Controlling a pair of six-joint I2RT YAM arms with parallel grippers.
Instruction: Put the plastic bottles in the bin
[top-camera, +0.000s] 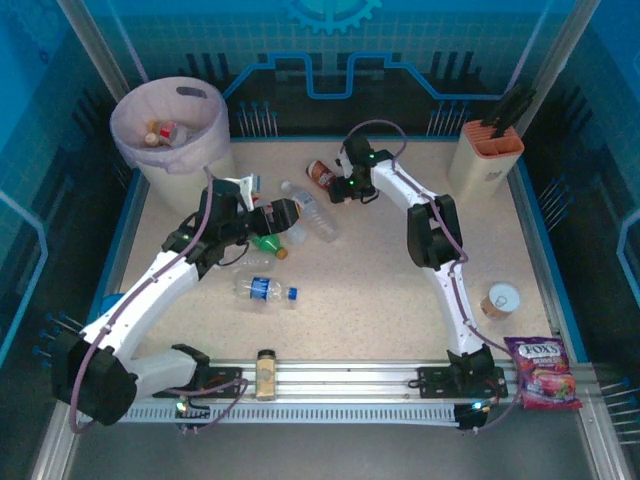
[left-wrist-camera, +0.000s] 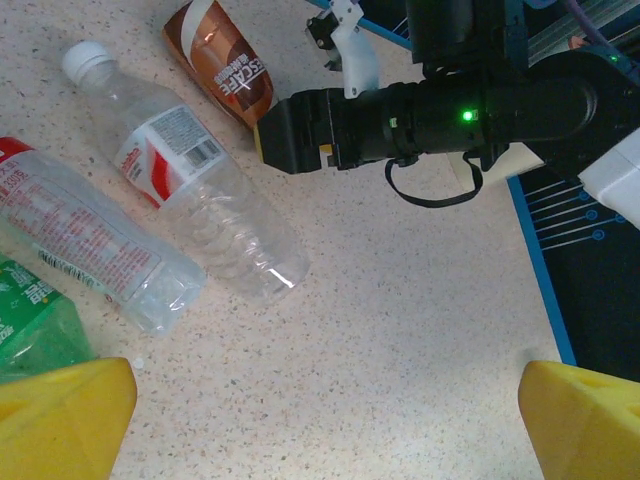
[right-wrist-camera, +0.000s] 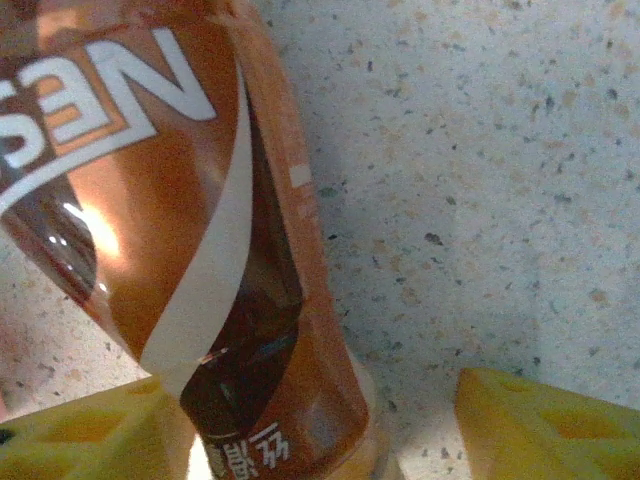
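Speckled beige counter (top-camera: 400, 300): fine dark flecks.
Round cream-beige plastic bin (top-camera: 168, 178), far left: pale pink-lilac liner.
Brown plastic coffee bottle (right-wrist-camera: 180, 250): white swoosh and lettering.
Clear ribbed plastic bottle (left-wrist-camera: 190, 190): white cap, red-and-white label.
Green plastic bottle (left-wrist-camera: 35, 320).
Small clear plastic bottle (top-camera: 265, 290), near centre: blue label.

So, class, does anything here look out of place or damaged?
Yes. The clear plastic bottle with a red-and-white label lies on its side, body crumpled; the pink sweets bag lies partly across the metal front rail.
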